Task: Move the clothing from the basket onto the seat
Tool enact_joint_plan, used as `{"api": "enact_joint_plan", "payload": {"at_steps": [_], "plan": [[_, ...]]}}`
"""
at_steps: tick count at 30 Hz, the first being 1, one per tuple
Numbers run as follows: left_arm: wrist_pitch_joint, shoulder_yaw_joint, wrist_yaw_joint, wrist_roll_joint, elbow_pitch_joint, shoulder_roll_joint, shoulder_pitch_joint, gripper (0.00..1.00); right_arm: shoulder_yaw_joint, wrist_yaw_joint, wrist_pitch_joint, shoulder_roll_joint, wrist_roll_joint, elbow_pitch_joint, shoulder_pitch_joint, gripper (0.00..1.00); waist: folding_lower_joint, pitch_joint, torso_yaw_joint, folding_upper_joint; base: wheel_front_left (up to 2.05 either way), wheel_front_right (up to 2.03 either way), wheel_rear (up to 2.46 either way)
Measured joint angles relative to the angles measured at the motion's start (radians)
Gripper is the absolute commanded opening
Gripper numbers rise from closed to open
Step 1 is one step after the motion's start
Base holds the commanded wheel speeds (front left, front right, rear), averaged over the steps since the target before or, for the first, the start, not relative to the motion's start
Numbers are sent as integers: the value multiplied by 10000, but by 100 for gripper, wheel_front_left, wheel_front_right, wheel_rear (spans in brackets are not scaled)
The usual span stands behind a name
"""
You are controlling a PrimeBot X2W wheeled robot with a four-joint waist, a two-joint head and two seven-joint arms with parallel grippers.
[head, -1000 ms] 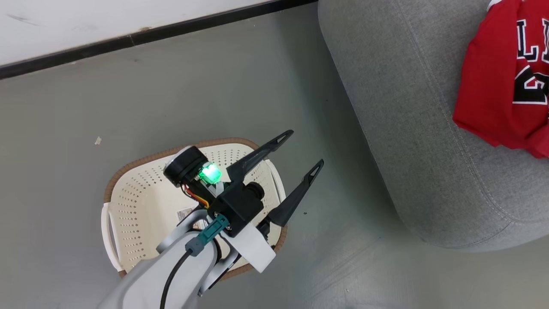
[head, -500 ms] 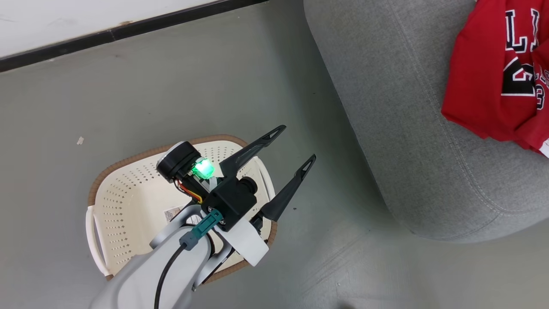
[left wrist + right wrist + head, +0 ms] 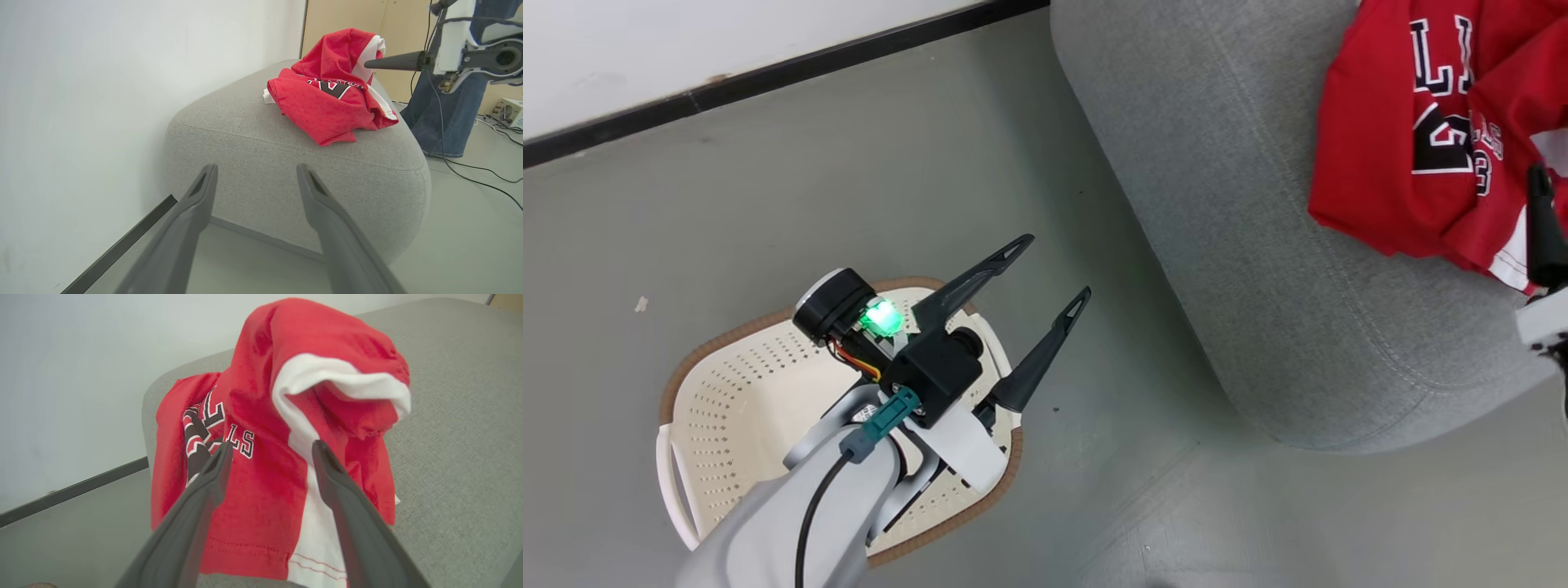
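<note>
Fingers open on my left gripper (image 3: 1058, 264) and right gripper (image 3: 271, 446); red lettered clothing (image 3: 1388, 163) lies on grey upholstered seat (image 3: 1217, 204), cream perforated basket (image 3: 739, 392) seems empty.

Smooth grey floor (image 3: 849, 204) carries the oval cream perforated plastic basket (image 3: 735, 392) and the big rounded grey fabric sofa (image 3: 1217, 204); crumpled red lettered garments (image 3: 1388, 163) lie heaped on the sofa.

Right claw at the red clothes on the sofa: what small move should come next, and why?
Probably draw the right claw straight back: it stands open, the clothes lie heaped on the sofa, and what shows of the basket is empty.
</note>
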Motion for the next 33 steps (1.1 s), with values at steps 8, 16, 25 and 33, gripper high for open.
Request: {"api": "enact_joint_plan", "payload": {"at_steps": [8,16,25,33], "plan": [[-134,153,2,-31,155,73,8,100,460,0,-2,132,54,-1110,880,100,0,-274,-345,0,0,0,0],[-368,623,249,-192,309,165,133,100,832,0,-12,81,-416,-2447,990,100,0,-681,-509,0,0,0,0],[-631,1657,1060,-376,583,282,726,100,1260,0,-13,-69,-1035,-2966,824,100,0,-1208,-264,0,0,0,0],[-706,2452,1693,-677,834,366,1486,100,1661,0,-13,125,-1407,-3185,318,100,0,-1603,181,0,0,0,0]]}}
